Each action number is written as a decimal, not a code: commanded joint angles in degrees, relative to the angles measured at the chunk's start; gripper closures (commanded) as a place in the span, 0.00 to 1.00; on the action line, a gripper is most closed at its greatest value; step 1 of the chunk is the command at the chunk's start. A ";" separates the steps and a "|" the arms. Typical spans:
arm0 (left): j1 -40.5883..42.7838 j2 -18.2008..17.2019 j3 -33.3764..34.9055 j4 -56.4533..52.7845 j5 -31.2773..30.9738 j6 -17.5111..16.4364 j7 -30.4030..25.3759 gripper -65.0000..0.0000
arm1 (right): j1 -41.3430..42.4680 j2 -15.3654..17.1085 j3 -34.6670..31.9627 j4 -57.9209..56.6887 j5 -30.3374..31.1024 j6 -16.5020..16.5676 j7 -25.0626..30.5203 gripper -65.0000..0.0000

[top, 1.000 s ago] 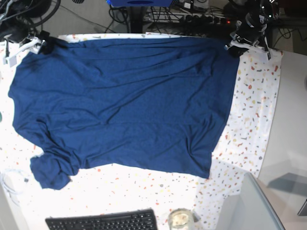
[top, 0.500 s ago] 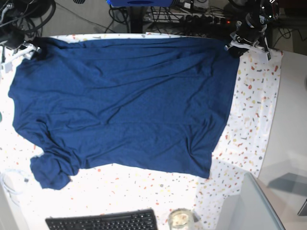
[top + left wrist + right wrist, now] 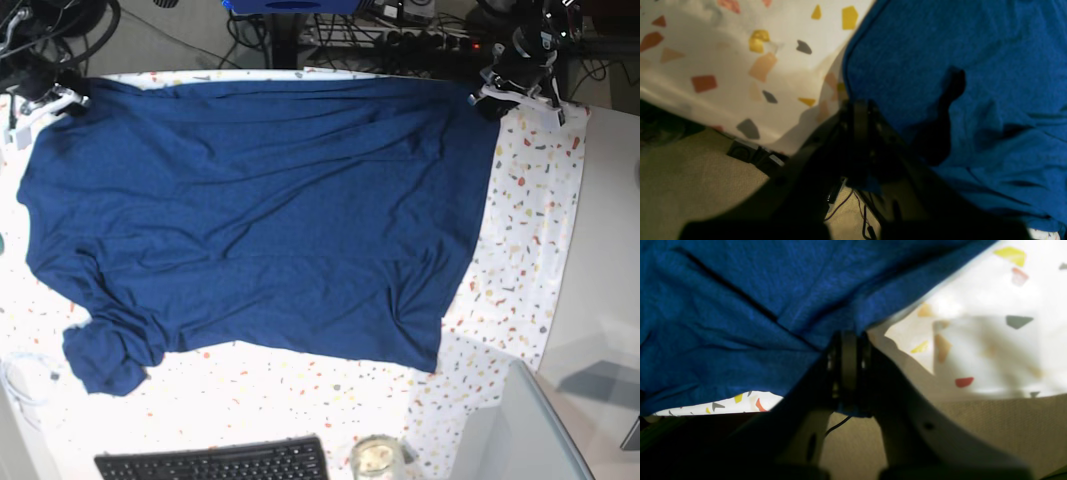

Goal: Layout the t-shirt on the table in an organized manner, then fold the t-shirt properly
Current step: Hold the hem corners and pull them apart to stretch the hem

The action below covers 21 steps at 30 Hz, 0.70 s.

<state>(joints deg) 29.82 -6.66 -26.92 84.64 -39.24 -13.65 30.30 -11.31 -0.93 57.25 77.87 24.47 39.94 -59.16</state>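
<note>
The navy t-shirt [image 3: 260, 220] lies spread across the speckled table [image 3: 530, 230], with one sleeve bunched at the near left [image 3: 105, 355]. At the far right corner, my left gripper [image 3: 490, 103] is shut on the shirt's edge. The left wrist view shows its jaws [image 3: 857, 110] pressed together where the t-shirt [image 3: 957, 50] meets the table [image 3: 723, 50]. My right gripper [image 3: 72, 100] is at the far left corner. In the right wrist view it [image 3: 848, 340] is shut on a fold of the t-shirt [image 3: 740, 306], with the table [image 3: 990, 306] beside it.
A black keyboard [image 3: 215, 462] and a glass jar [image 3: 376, 458] sit at the near edge. A clear panel [image 3: 530, 430] stands at the near right, by a plain grey surface [image 3: 610, 250]. Cables and a power strip [image 3: 420, 40] run behind the table. A white cable [image 3: 20, 375] lies near left.
My right gripper has closed on the shirt's far left corner and shifted slightly back. The left arm and the rest of the shirt have stayed put.
</note>
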 commanded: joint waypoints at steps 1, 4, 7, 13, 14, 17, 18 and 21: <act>0.81 -0.51 -0.29 2.08 -0.71 -0.46 -0.72 1.00 | 0.19 0.71 0.37 1.48 0.89 0.06 0.30 0.98; 1.69 -0.51 -0.29 4.99 -0.71 -0.46 -0.72 1.00 | -0.69 0.53 0.37 5.78 0.89 0.06 -0.32 1.00; 2.48 -0.51 -0.29 6.30 -0.71 -0.46 -0.72 1.00 | -1.48 0.27 0.37 10.27 0.89 0.06 -2.78 1.00; 3.71 -0.51 -0.29 7.01 -0.71 -0.46 -0.72 1.00 | -1.57 0.27 0.46 12.99 0.89 0.06 -6.65 1.00; 3.98 -0.51 -0.29 7.10 -0.71 -0.46 -0.72 1.00 | -1.57 0.27 0.46 12.99 0.89 0.06 -7.35 1.00; 5.38 -0.51 -0.38 8.85 -0.71 -0.46 -0.72 1.00 | -2.01 0.27 0.46 13.52 1.07 0.06 -8.40 1.00; 6.00 -0.51 -0.38 10.00 -0.71 -0.46 -0.72 1.00 | -2.36 0.27 0.46 13.96 1.07 0.06 -8.40 1.00; 7.49 -0.51 -0.38 12.81 -0.71 -0.46 -0.72 1.00 | -3.15 0.18 0.46 17.04 0.98 0.06 -8.58 1.00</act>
<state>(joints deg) 36.91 -6.68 -26.92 96.57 -39.38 -13.76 30.50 -14.50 -1.58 57.39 93.80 24.86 39.92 -68.31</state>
